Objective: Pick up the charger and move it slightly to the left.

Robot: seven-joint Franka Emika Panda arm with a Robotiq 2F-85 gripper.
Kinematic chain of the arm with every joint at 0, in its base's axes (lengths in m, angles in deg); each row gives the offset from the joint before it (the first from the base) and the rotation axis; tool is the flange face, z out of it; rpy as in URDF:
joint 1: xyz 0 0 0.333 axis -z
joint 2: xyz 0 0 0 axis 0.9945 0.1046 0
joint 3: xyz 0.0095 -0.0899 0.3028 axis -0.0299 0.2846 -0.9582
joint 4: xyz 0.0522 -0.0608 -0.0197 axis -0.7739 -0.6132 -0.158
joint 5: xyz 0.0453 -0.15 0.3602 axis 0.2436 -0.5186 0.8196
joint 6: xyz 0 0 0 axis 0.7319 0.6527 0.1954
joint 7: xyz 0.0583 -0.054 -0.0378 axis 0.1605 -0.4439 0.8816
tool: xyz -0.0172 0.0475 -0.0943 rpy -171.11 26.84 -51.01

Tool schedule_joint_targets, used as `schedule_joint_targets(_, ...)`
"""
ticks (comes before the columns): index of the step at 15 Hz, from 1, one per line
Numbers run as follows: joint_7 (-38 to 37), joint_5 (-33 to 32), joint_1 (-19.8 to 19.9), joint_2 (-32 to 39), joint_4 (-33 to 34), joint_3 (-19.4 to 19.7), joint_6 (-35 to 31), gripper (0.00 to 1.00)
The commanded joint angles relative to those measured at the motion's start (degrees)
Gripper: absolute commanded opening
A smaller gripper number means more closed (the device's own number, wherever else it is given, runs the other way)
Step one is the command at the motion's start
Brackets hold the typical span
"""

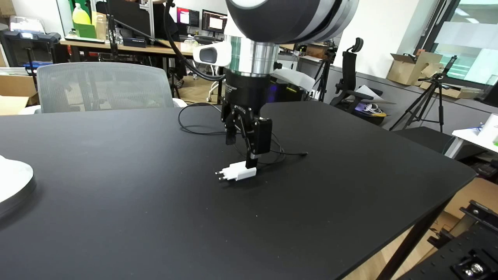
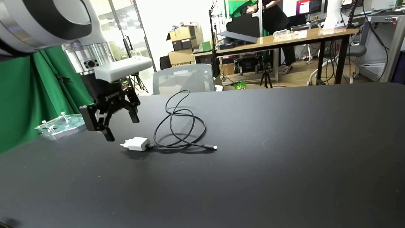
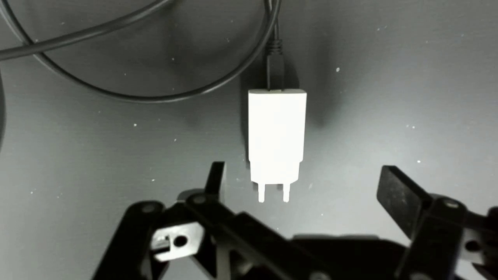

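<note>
White charger point(image 3: 277, 134) lies flat on the black table point(image 2: 284, 174), black cable point(image 3: 155, 99) plugged into one end, two prongs point(image 3: 261, 193) at the other. We mark the gripper point(image 2: 122, 126) as pointing down above the table, fingers point(image 2: 109, 135) spread wide with a big gap between them. In the wrist view we get the charger between the two fingers' lines, nearer one of them, mostly ahead of the tips, with its prongs aimed back toward the gripper's body; plug and fingers look apart there. One fingertip does cover a bit of the white body in an exterior view. Cable loops over itself on the table, free connector point(image 2: 210, 147) lying past the loops. Also logging: grey mesh chair point(image 1: 105, 87) behind the table in both exterior views, clear plate with pegs point(image 2: 63, 125) near a green curtain point(image 2: 19, 101), and a white rounded object point(image 1: 13, 181) on the table, cut off by the border of an exterior view; we can't tell what it is.
</note>
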Motion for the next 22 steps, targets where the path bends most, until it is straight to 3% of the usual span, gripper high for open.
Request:
schedule_joint_targets(1, -2.02, -3.02, -0.56, 1.01, -0.86, 2.84, -1.29, 1.00)
schedule_joint_targets(15, -7.47, -13.58, -5.02, 7.45, 2.34, 8.91, -6.59, 1.00)
schedule_joint_targets(16, -7.16, -13.16, -4.66, 7.70, 2.39, 8.28, -6.83, 0.75)
schedule_joint_targets(17, -7.13, -12.95, -4.58, 7.89, 2.46, 7.99, -7.06, 0.75)
schedule_joint_targets(22, -5.62, -9.81, -2.34, 7.63, 1.87, 4.42, -7.18, 0.39)
